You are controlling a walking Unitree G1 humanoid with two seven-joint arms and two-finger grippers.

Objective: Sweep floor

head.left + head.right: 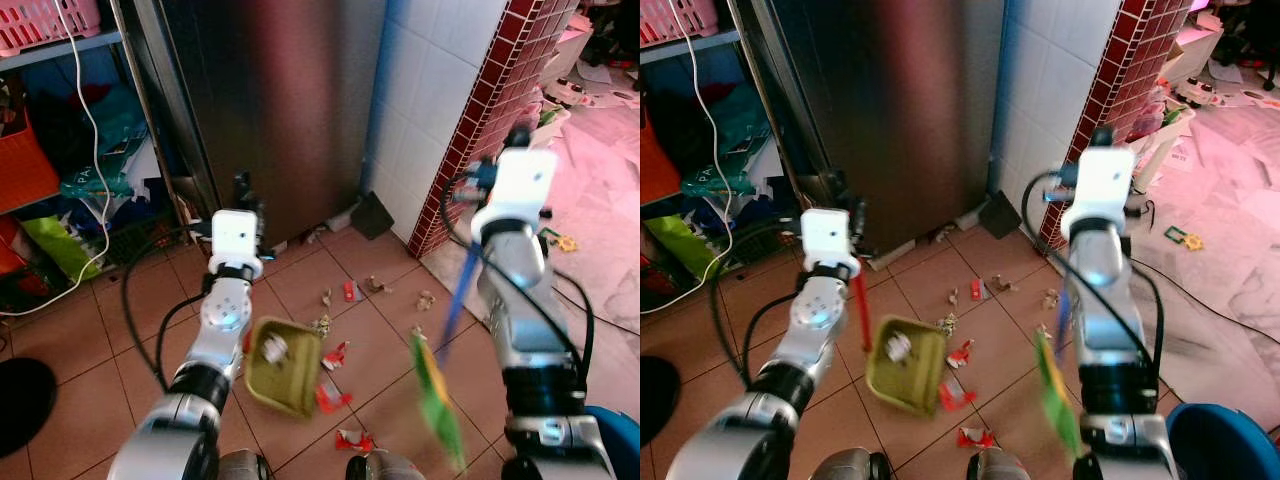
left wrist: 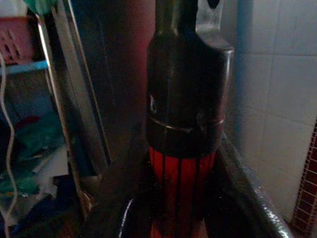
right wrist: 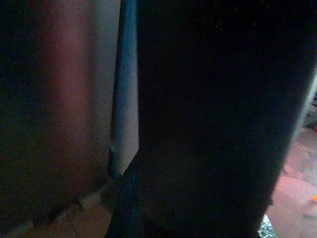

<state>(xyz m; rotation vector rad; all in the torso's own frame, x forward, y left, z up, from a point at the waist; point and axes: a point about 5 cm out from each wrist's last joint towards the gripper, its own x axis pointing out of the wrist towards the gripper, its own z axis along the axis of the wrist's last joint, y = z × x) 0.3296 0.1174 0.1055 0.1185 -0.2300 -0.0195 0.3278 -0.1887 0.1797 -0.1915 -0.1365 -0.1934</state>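
Observation:
My left gripper (image 1: 243,192) is shut on the red handle (image 2: 182,183) of an olive-yellow dustpan (image 1: 285,366), which hangs tilted just above the brown floor tiles with a scrap inside it. My right gripper (image 1: 492,172) is shut on the blue handle (image 1: 459,292) of a broom. Its green bristles (image 1: 438,402) sit low beside the dustpan, blurred. Litter lies on the tiles: red wrappers (image 1: 335,356) beside the pan, another red scrap (image 1: 355,438) near my feet, and paper bits (image 1: 377,286) further off toward the fridge.
A steel fridge (image 1: 270,100) stands ahead, with a white tiled wall and a red tiled pillar (image 1: 490,110) to its right. Cluttered shelves (image 1: 60,180) with a pink basket (image 1: 45,22) and a white cable are on the left. A blue bin (image 1: 618,440) is at bottom right.

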